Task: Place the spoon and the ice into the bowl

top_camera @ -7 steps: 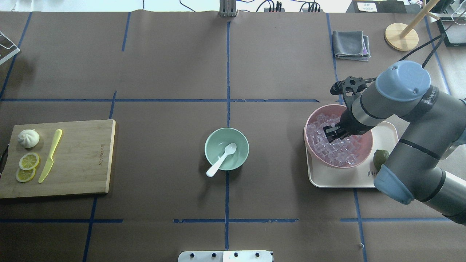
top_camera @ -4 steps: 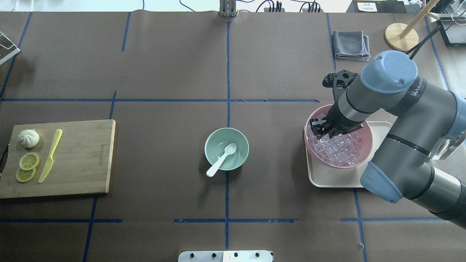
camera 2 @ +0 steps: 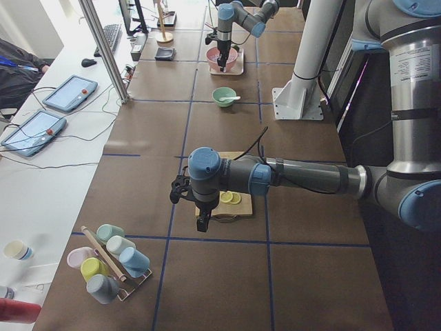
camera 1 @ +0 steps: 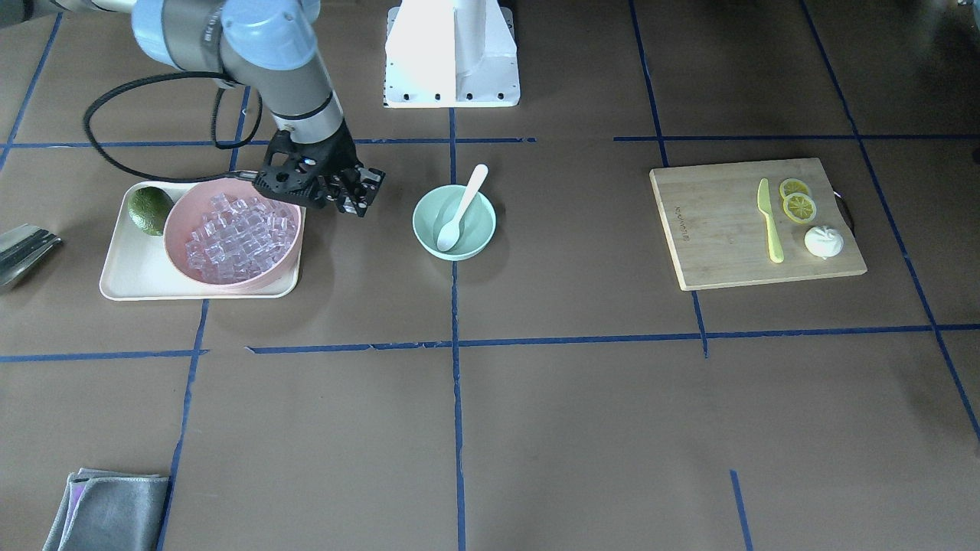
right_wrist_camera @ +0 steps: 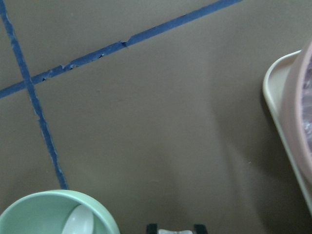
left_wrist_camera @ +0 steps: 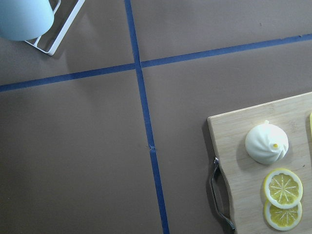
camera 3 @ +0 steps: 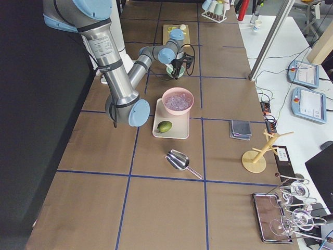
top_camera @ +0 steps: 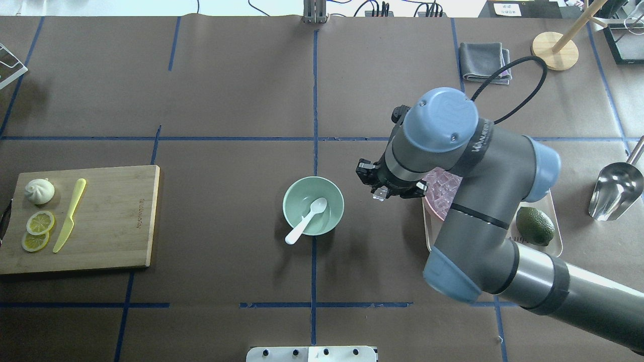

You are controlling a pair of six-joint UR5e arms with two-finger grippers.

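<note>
The mint-green bowl [top_camera: 292,201] stands at the table's middle, also in the front view [camera 1: 423,222]. The white spoon [top_camera: 306,220] lies in it, scoop inside and handle over the rim. My right gripper [top_camera: 380,193] hovers between the mint bowl and the pink bowl, apart from both, and is shut on a clear ice cube [right_wrist_camera: 170,231]. Many more ice cubes [camera 1: 233,233] fill the pink bowl [camera 1: 176,229]. My left gripper [camera 2: 201,221] shows only in the left side view, above the cutting board's end; I cannot tell whether it is open or shut.
The pink bowl stands on a cream tray [camera 1: 130,283] with a green avocado [top_camera: 535,225]. A metal scoop [top_camera: 616,190] lies right of the tray. A wooden cutting board [top_camera: 110,221] holds a yellow-green knife [top_camera: 69,215], lemon slices and a bun. A grey cloth [top_camera: 485,62] lies at the back right.
My right gripper has risen out of the pink bowl and moved left toward the mint bowl with an ice cube in it. The spoon and bowl have not moved.
</note>
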